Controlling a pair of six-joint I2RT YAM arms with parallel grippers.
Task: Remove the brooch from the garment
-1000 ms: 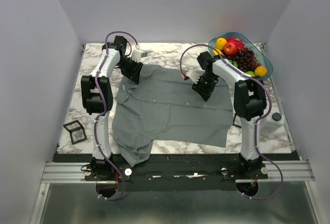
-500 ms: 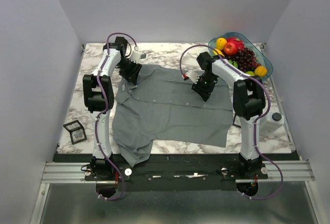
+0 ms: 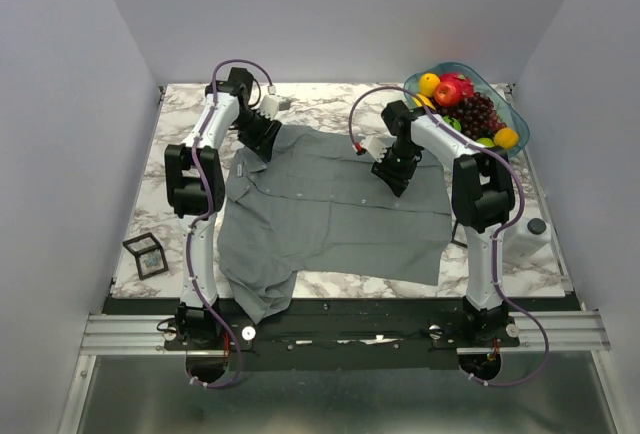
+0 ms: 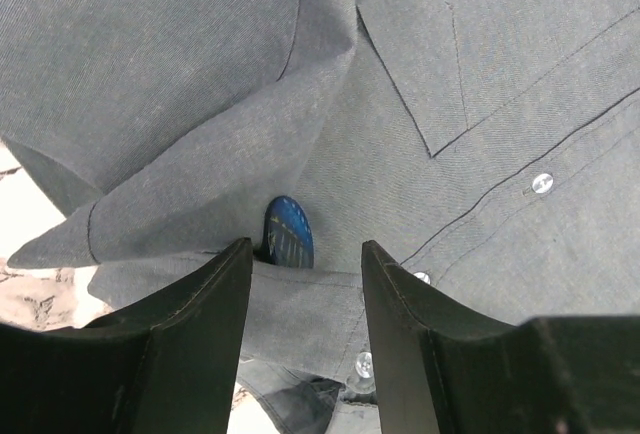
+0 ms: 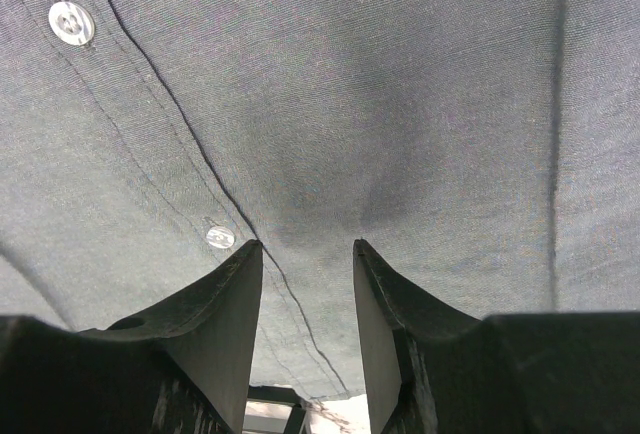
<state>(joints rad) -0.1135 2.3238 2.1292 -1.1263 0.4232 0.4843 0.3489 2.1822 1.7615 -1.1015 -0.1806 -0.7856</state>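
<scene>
The garment [image 3: 330, 209] is a grey button-up shirt spread flat on the marble table. In the left wrist view the brooch [image 4: 289, 233], a small blue disc, sits half tucked under a fold of the collar [image 4: 210, 194]. My left gripper [image 4: 306, 246] stands open just short of it, one finger on each side, nothing between them. From above, this gripper [image 3: 262, 139] is at the shirt's far left corner and hides the brooch. My right gripper [image 5: 306, 244] is open, tips down at plain grey cloth [image 5: 400, 104] near the button row; from above it [image 3: 392, 176] is over the shirt's far right part.
A glass bowl of fruit [image 3: 470, 104] stands at the far right corner. A black wire-frame cube [image 3: 146, 254] sits left of the shirt. A white container [image 3: 527, 239] stands by the right edge.
My left arm has shifted slightly to the right along the collar and its jaws have spread a little. The right arm has not moved.
</scene>
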